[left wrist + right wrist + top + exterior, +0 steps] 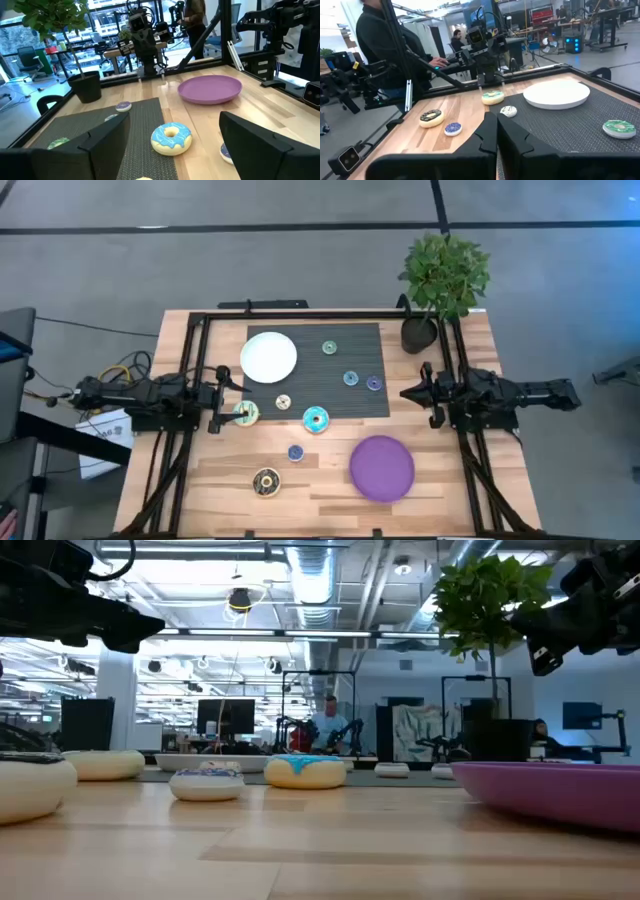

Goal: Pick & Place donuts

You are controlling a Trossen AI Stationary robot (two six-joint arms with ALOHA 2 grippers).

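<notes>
Several small donuts lie flat on the table. On the black mat (340, 370) are a green one (329, 347), a blue one, a purple one and a cream one. On the wood are a teal-iced one (316, 419), a small blue one (295, 452) and a brown one (266, 481). My left gripper (226, 396) hovers open at the table's left, beside a yellow donut with teal icing (246, 414). Its fingers (105, 145) frame the teal-iced donut (171, 138) farther off. My right gripper (412, 393) is shut at the mat's right edge, holding nothing.
A white plate (269, 357) sits on the mat's far left corner. A purple plate (381, 467) sits on the wood at the near right. A potted plant (440, 280) stands at the far right corner. A black frame (300, 315) borders the table.
</notes>
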